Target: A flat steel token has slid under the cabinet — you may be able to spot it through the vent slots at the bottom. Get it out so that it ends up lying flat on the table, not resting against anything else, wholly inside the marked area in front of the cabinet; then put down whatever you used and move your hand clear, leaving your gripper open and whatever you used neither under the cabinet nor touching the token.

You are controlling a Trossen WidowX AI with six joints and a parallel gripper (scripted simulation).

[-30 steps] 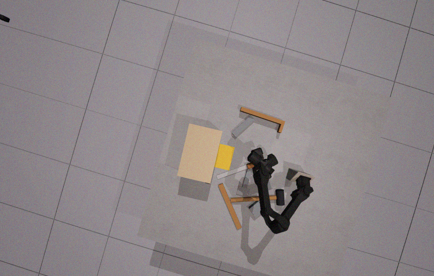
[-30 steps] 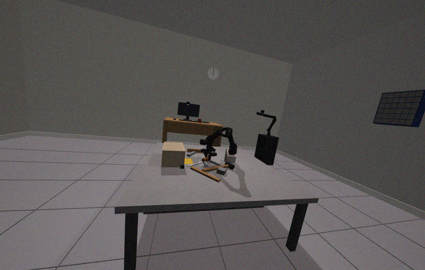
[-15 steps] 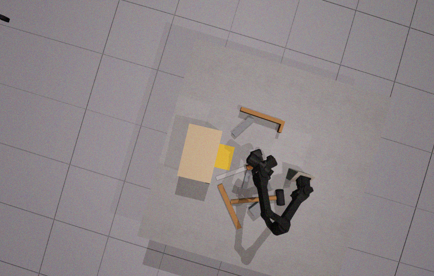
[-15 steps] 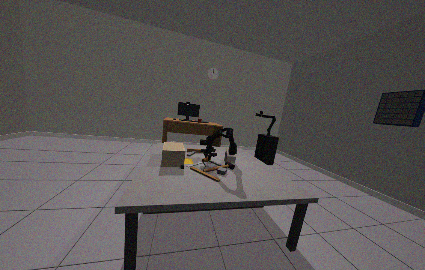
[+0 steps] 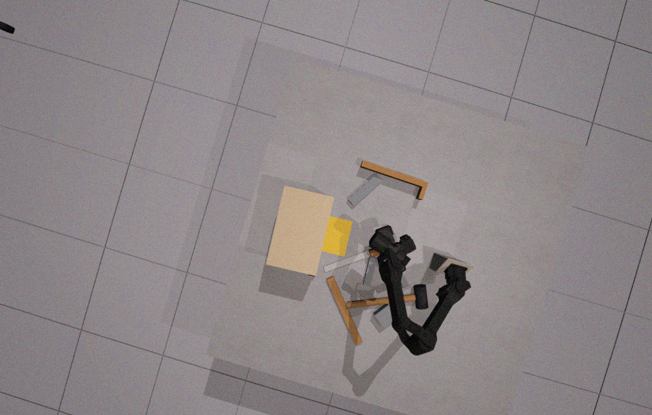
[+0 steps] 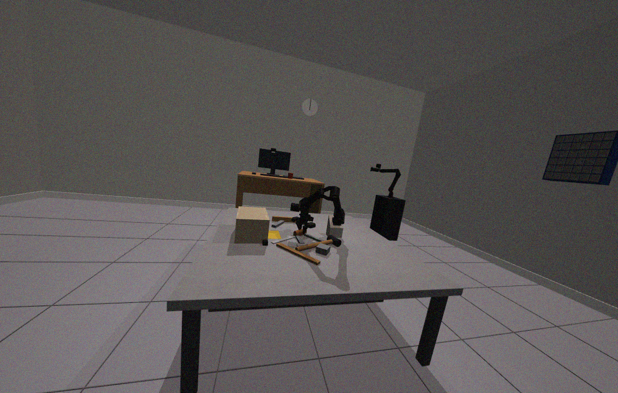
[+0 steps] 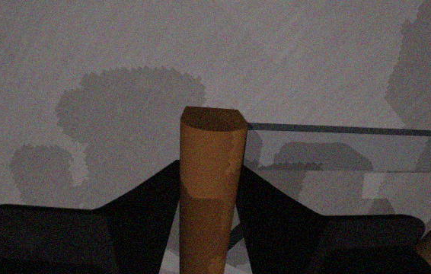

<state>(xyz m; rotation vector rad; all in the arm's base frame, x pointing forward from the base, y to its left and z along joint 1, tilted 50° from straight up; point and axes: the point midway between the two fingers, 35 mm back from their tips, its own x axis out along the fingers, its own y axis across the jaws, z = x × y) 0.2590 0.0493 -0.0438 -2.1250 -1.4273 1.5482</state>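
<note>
My gripper (image 7: 208, 167) is shut on the wooden handle (image 7: 212, 156) (image 5: 374, 252) (image 6: 298, 232) of a tool. A long, pale flat strip (image 5: 346, 261) (image 6: 284, 239) runs from the handle towards the front corner of the cabinet. Its tip is outside the cabinet; its height above the table is unclear. The beige cabinet (image 5: 300, 229) (image 6: 251, 227) stands left of my gripper. The yellow marked area (image 5: 337, 238) (image 6: 274, 235) lies against its front, partly in shadow, beyond the strip. The steel token shows in no view; the vent slots are not visible either.
A wooden bar (image 5: 344, 310) (image 6: 298, 253) and black-headed mallet (image 5: 420, 296) (image 6: 334, 240) lie near the arm. A grey block (image 6: 322, 249) is beside them. A dark-edged flat piece (image 7: 337, 150) lies beside the handle. An L-shaped wooden bar (image 5: 393, 173) and grey bar (image 5: 361, 192) lie opposite.
</note>
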